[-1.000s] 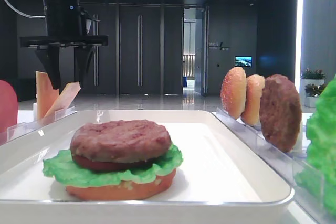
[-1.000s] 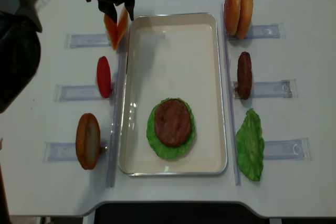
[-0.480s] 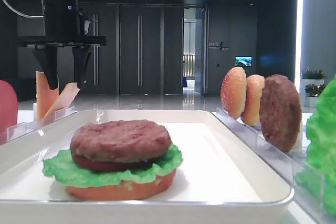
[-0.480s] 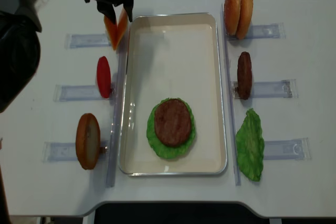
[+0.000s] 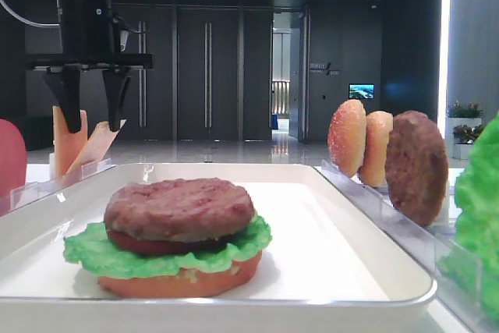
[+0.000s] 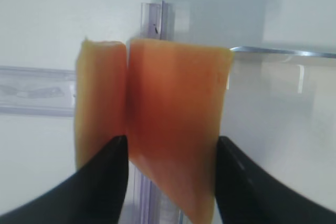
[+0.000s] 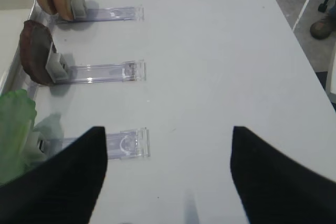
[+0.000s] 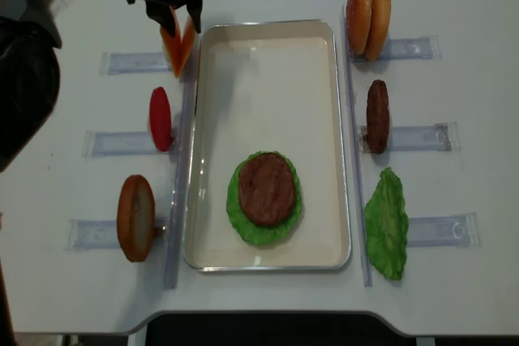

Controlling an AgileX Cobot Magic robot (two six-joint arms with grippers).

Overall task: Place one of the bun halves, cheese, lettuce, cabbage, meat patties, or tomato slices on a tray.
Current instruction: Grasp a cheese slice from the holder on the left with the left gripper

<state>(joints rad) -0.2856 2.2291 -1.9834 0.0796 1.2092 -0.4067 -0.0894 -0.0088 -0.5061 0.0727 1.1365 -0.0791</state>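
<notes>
White tabletop [image 8: 268,297] bearing a large white rectangular tray [image 8: 268,62], flanked on both sides by clear plastic racks [image 8: 438,230] lying flat

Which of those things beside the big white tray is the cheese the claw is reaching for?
Start at the large white rectangular tray and go to its far left corner. Two thin orange-tan square cheese slices stand there on edge, under the left gripper. The round red tomato disc is the next item nearer.

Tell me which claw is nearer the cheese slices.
Left. The left claw straddles the right-hand cheese slice; the right claw hovers over bare table beside the lettuce, across the tray.
</notes>
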